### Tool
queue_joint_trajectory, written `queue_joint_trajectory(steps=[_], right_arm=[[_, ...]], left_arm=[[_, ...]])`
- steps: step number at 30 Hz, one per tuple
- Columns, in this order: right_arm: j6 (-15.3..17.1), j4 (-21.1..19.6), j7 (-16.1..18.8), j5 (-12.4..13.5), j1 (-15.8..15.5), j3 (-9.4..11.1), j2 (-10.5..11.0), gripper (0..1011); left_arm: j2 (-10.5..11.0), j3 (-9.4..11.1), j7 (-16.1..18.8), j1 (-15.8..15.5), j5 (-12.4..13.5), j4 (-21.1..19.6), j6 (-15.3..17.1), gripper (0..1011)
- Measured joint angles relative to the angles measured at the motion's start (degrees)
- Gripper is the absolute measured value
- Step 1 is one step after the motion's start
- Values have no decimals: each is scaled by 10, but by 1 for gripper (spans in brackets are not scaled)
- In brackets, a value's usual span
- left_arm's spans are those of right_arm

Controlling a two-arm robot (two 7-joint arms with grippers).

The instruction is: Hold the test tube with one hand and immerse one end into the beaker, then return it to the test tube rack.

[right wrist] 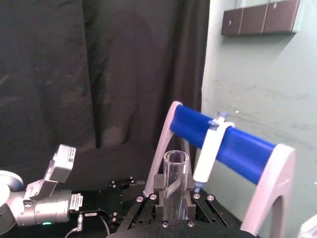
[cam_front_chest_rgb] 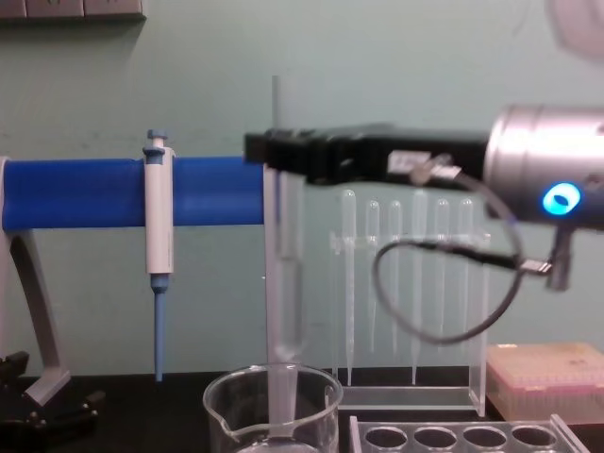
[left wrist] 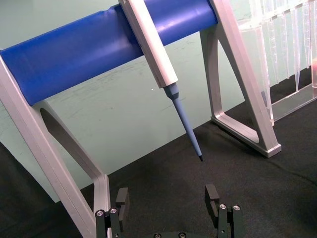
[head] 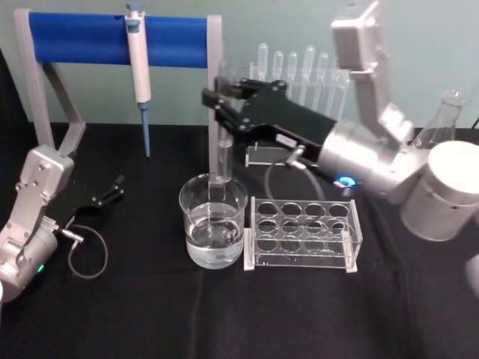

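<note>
My right gripper [head: 218,102] reaches in from the right and is shut on the test tube [head: 223,161], a clear glass tube held upright. In the right wrist view the tube [right wrist: 176,181] stands between the gripper's [right wrist: 174,194] black fingers with its open mouth up. The tube's [cam_front_chest_rgb: 283,283] lower end is just above the beaker [head: 213,224], a wide glass holding some water. The tip does not touch the water. In the chest view the right gripper [cam_front_chest_rgb: 272,154] hangs well above the beaker [cam_front_chest_rgb: 274,406]. My left gripper [head: 114,191] rests open at the left of the black table, fingers [left wrist: 121,198] wide apart.
A white and blue pipette [head: 139,67] hangs on a blue-bar stand [head: 112,39] behind the beaker. A clear tube rack [head: 303,233] sits right of the beaker. Plastic pipettes [head: 299,71] stand at the back, a flask [head: 441,120] at the far right, a pink box [cam_front_chest_rgb: 552,377] nearby.
</note>
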Motion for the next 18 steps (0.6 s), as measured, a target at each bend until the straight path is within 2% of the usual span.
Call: queue_joint_trajectory(steps=[3, 8, 13, 18], right_arm=[[-10, 20, 2, -2, 2, -10, -9, 228], [-48, 60, 5, -18, -10, -25, -21, 228], [-81, 89, 5, -32, -35, -27, -25, 228], [-100, 100, 5, -41, -53, -23, -28, 228]], left_arm=[[0, 0, 0, 0, 0, 0, 0, 1000], [0, 0, 0, 0, 0, 0, 0, 1000], [0, 0, 0, 0, 0, 0, 0, 1000], [0, 0, 0, 0, 0, 0, 0, 1000]])
